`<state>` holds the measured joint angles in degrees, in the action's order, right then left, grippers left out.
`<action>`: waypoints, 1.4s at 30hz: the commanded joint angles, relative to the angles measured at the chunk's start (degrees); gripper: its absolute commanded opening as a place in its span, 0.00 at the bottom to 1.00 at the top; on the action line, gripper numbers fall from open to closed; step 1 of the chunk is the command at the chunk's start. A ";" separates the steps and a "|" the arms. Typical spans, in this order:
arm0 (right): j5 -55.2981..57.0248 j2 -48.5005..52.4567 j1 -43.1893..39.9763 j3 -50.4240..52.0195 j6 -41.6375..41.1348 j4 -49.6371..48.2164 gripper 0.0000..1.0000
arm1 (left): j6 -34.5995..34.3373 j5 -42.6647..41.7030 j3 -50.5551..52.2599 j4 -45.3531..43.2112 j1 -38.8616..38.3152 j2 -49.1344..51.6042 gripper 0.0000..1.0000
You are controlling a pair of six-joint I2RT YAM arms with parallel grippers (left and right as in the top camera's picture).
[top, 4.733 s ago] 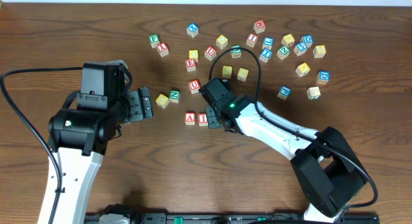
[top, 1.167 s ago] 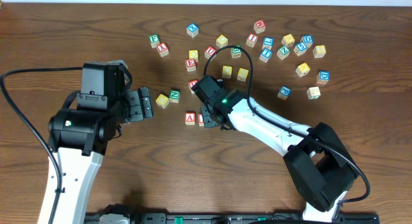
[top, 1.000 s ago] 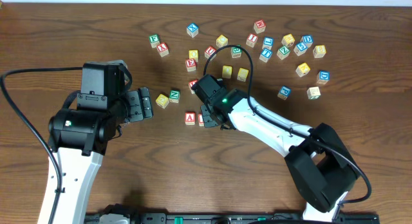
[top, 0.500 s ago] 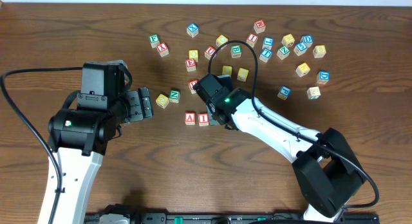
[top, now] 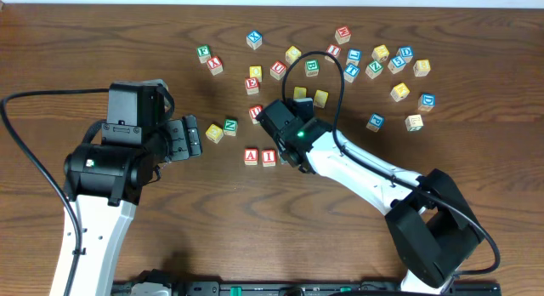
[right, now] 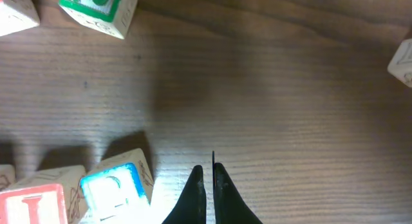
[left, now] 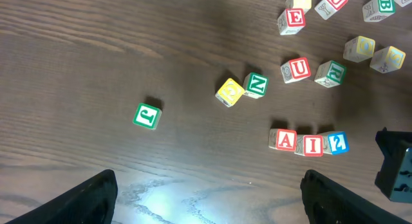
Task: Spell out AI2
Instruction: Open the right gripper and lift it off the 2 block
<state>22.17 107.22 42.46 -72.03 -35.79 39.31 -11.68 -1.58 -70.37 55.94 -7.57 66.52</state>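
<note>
— Three blocks make up our row. We count the A block [left: 285, 140], the I block [left: 313, 145] and the 2 block [left: 337, 143], touching side by side on the table [left: 96, 50]. From the left wrist camera they read in that order, left to right.

— We agree. What about the right gripper [right: 207, 169]?

— Its fingers are pressed together with nothing between them. On its own camera we see them just beside the 2 block, with a strip of bare wood between.

— From overhead we make out only the A block and the I block. The arm covers the spot next to them.

— And the left gripper [left: 209, 176]?

— Its fingers are spread wide and hold nothing. Overhead, we see it well apart from the row, off to the A block's side.

— What else do we see near the row?

— Beyond it, a yellow block [left: 230, 92] touches a green N block [left: 255, 84]. A red U block [left: 296, 69] sits near them. A green J block [left: 147, 116] lies alone, well apart from the rest.
</note>
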 commanded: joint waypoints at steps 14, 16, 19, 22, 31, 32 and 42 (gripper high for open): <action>-2.40 -1.09 0.39 4.76 -0.72 -7.13 0.01 | 0.72 -0.17 -0.04 0.17 0.26 -0.31 0.89; -3.69 -1.09 0.39 4.76 -0.35 -7.63 0.01 | 0.72 -0.17 -0.04 0.17 0.26 -0.31 0.89; -4.57 -1.09 0.39 4.76 -0.31 -7.65 0.01 | 0.72 -0.17 -0.04 0.17 0.26 -0.31 0.89; -5.31 -1.03 0.42 4.76 -0.31 -7.63 0.01 | 0.72 -0.17 -0.04 0.17 0.26 -0.31 0.89; -5.49 -0.70 0.39 6.43 -0.35 -8.85 0.01 | 0.72 -0.17 -0.04 0.17 0.26 -0.31 0.89; -5.68 -0.70 0.39 6.43 -0.35 -8.94 0.01 | 0.72 -0.17 -0.04 0.17 0.26 -0.31 0.89; -5.84 -0.70 0.39 6.86 1.60 -12.70 0.01 | 0.72 -0.17 -0.04 0.17 0.26 -0.31 0.89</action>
<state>16.12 107.18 42.46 -65.78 -35.31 26.92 -11.70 -1.58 -70.37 55.96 -7.57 66.52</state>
